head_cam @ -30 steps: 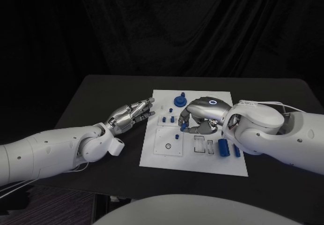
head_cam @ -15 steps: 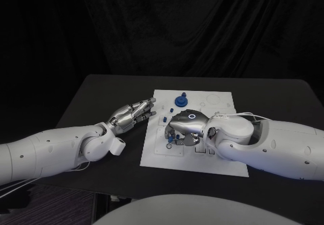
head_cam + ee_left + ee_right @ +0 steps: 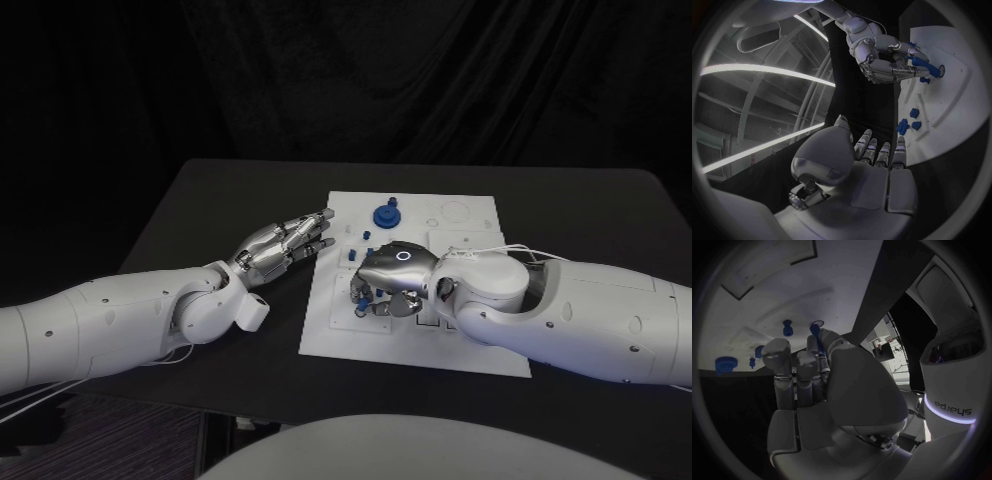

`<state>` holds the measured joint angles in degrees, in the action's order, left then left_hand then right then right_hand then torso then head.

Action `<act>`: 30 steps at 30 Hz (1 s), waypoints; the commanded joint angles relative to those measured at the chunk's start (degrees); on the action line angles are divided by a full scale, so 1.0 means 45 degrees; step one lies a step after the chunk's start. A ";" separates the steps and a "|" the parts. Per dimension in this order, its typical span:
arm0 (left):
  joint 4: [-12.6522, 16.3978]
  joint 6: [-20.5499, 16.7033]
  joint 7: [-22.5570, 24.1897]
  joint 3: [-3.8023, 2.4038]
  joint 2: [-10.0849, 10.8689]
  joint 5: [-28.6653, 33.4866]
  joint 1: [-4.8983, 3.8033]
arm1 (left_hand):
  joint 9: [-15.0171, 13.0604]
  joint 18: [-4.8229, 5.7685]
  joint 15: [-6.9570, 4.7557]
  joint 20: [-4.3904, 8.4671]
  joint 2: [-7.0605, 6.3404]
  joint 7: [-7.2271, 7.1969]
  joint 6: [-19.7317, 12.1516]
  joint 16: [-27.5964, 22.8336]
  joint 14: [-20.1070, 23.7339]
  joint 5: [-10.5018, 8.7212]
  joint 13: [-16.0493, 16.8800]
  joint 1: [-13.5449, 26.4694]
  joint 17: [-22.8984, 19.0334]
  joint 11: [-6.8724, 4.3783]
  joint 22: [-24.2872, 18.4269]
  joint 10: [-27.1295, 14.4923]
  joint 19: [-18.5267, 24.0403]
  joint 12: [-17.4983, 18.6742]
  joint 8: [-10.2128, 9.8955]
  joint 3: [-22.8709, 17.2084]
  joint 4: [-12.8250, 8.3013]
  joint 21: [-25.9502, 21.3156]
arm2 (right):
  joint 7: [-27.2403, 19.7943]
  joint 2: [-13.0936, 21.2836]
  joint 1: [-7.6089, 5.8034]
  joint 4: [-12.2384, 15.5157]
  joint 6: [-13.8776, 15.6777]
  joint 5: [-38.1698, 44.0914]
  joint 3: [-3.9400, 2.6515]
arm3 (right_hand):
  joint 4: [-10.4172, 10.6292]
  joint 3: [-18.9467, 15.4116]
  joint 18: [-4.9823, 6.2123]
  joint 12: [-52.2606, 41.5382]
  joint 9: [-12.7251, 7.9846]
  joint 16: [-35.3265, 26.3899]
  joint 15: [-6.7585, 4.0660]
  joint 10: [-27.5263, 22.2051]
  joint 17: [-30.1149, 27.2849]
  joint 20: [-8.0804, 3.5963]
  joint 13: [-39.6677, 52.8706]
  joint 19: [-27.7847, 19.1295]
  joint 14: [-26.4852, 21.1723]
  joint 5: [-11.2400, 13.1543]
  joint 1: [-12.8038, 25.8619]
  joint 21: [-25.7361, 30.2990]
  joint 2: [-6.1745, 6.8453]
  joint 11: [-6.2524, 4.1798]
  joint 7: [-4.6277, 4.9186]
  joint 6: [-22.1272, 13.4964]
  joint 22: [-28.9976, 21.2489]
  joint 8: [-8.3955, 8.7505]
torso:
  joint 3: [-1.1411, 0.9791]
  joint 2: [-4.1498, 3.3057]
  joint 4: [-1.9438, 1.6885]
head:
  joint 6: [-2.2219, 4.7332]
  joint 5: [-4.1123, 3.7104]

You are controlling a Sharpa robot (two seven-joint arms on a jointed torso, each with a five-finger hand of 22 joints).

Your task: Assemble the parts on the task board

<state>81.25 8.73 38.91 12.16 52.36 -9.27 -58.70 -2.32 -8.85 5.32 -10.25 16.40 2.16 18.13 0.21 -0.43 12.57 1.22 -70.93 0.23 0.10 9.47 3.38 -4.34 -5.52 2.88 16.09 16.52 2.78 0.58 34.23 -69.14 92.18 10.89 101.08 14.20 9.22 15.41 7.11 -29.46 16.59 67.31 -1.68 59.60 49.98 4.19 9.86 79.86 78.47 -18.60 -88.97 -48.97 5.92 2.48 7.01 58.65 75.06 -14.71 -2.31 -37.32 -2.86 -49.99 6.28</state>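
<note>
- The right silver hand (image 3: 387, 283) reaches down over the white flat task board (image 3: 476, 352), its fingers pinching a small blue peg (image 3: 815, 330).
- The left silver hand (image 3: 283, 243) hovers beside the board's left edge, fingers straight, holding nothing.
- A blue round knob (image 3: 385, 215) stands near the board's far edge on the white board.

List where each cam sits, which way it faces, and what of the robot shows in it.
Head view: on the robot's head, looking down at the table and board; both arms, left hand, right hand.
Left wrist view: behind the left hand, facing the board; the right hand shows beyond it.
Right wrist view: behind the right hand, facing the board; a blue part at its fingers.
Shared: all three show the board and the right hand.
</note>
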 commanded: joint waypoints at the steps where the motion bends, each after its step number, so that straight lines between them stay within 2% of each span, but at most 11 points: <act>1: 0.0008 0.0171 0.0283 -0.0012 -0.0037 0.0082 0.0023 | -0.0015 -0.0083 0.0030 -0.0078 0.0039 0.0035 0.0090 0.0006 -0.0014 0.0076 0.0018 -0.0115 -0.0007 0.0082 -0.0014 -0.0021 0.0006 -0.0061 0.0056 -0.0051 0.0000 0.0035 | -0.0090 -0.0036 0.0050 -0.0023 -0.0249 0.0190 -0.0010 | -0.0069 0.0005 -0.0121 0.0076 0.1389 0.0086 0.0001 0.0050 0.0040 0.0005 0.0010 0.0080 0.0126 -0.0066 -0.0018 -0.0075 -0.0040 0.0030 -0.0144 0.0131 0.1403 -0.0369 | -0.0001 0.0000 -0.0001 | -0.0003 -0.0018; 12: -0.0012 0.0185 0.0245 -0.0012 -0.0020 0.0082 0.0032 | -0.0013 -0.0084 0.0030 -0.0077 0.0045 0.0039 0.0079 0.0004 -0.0009 0.0090 0.0017 -0.0121 -0.0009 0.0086 -0.0024 -0.0025 0.0012 -0.0057 0.0055 -0.0064 -0.0001 0.0032 | -0.0077 -0.0035 0.0124 0.0076 -0.0340 0.0190 -0.0010 | -0.0060 0.0008 -0.0121 0.0092 0.1400 0.0088 0.0008 0.0053 0.0041 0.0008 0.0012 0.0080 0.0127 -0.0062 0.0004 -0.0077 -0.0050 0.0039 -0.0138 0.0122 0.1402 -0.0364 | -0.0001 0.0000 -0.0001 | -0.0003 0.0006; 25: -0.0080 0.0215 0.0198 -0.0012 -0.0034 0.0082 0.0055 | -0.0012 -0.0085 0.0029 -0.0076 0.0049 0.0042 0.0074 0.0005 -0.0011 0.0100 0.0016 -0.0126 -0.0008 0.0090 -0.0019 -0.0029 0.0012 -0.0054 0.0057 -0.0082 0.0000 0.0034 | 0.0032 -0.0108 0.0252 -0.0127 -0.0501 0.0190 -0.0009 | -0.0053 0.0011 -0.0110 0.0178 0.1433 0.0039 0.0033 0.0011 -0.0035 0.0024 0.0012 0.0049 0.0088 0.0008 0.0061 0.0006 -0.0050 0.0067 -0.0123 0.0051 0.1378 -0.0322 | 0.0000 0.0000 -0.0001 | -0.0003 -0.0008; 30: -0.0094 0.0230 0.0184 -0.0012 -0.0047 0.0082 0.0067 | -0.0011 -0.0086 0.0028 -0.0075 0.0051 0.0042 0.0066 0.0005 -0.0010 0.0104 0.0015 -0.0129 -0.0008 0.0089 -0.0025 -0.0032 0.0015 -0.0052 0.0056 -0.0091 0.0001 0.0033 | 0.0183 -0.0147 0.0285 -0.0237 -0.0647 0.0190 -0.0009 | -0.0109 0.0085 -0.0068 0.0460 0.1468 -0.0122 0.0167 -0.0388 -0.0228 0.0114 0.0022 -0.0124 -0.0104 0.0022 0.0113 0.0346 -0.0033 0.0238 0.0010 -0.0250 0.1295 -0.0112 | 0.0000 0.0000 -0.0001 | -0.0003 -0.0013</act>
<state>80.76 9.02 38.87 12.16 52.26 -9.27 -58.46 -2.32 -8.85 5.32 -10.25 16.62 2.15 18.13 0.21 -0.43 12.79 1.22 -71.15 0.23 0.10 9.42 3.37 -4.34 -5.50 2.88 16.09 16.52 2.78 0.49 33.54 -68.10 91.31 9.46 101.44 14.09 8.82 15.65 7.12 -27.56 16.59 66.97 -1.01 58.11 49.10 4.62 9.87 79.43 78.11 -18.58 -89.12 -47.65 6.09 3.50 7.00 57.93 75.06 -15.39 -2.31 -37.32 -2.86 -49.99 6.24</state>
